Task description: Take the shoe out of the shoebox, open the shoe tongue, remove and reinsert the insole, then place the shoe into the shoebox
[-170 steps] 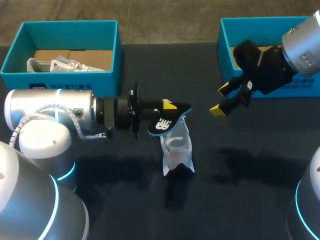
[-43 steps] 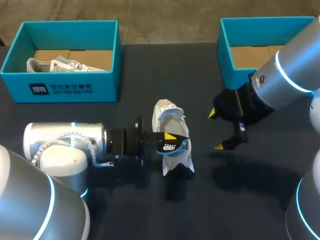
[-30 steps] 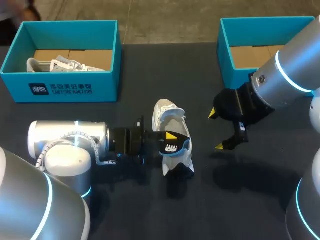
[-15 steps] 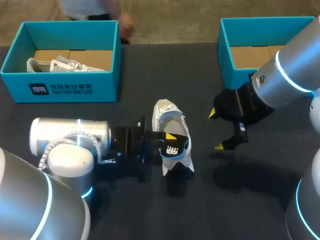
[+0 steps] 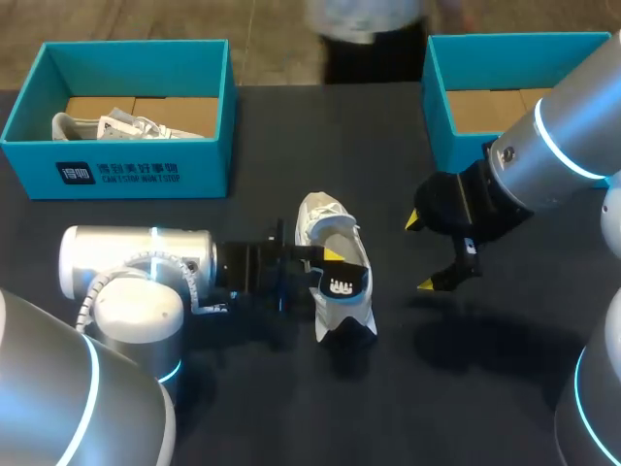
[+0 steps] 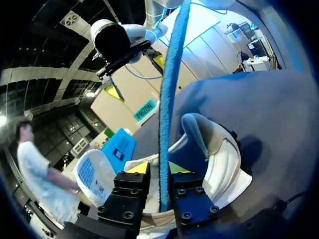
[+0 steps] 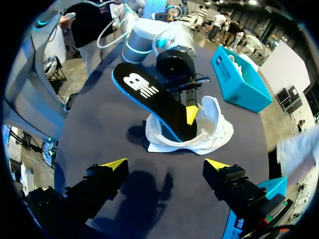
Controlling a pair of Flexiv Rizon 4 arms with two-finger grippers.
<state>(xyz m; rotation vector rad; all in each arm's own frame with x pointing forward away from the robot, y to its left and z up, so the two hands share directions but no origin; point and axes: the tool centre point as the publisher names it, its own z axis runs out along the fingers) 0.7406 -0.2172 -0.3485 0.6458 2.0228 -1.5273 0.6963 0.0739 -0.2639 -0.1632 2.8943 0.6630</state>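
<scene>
Right wrist view, more fully than head view, shows insole's broad black face.

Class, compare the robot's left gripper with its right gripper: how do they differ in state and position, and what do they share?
The left gripper is shut on the insole; the right gripper is open and holds nothing. The left gripper is at the white shoe, holding the insole at its opening; the right gripper hangs apart from the shoe, touching nothing. Both have two fingers with yellow tips.

Spare white sneaker, dark table
</scene>
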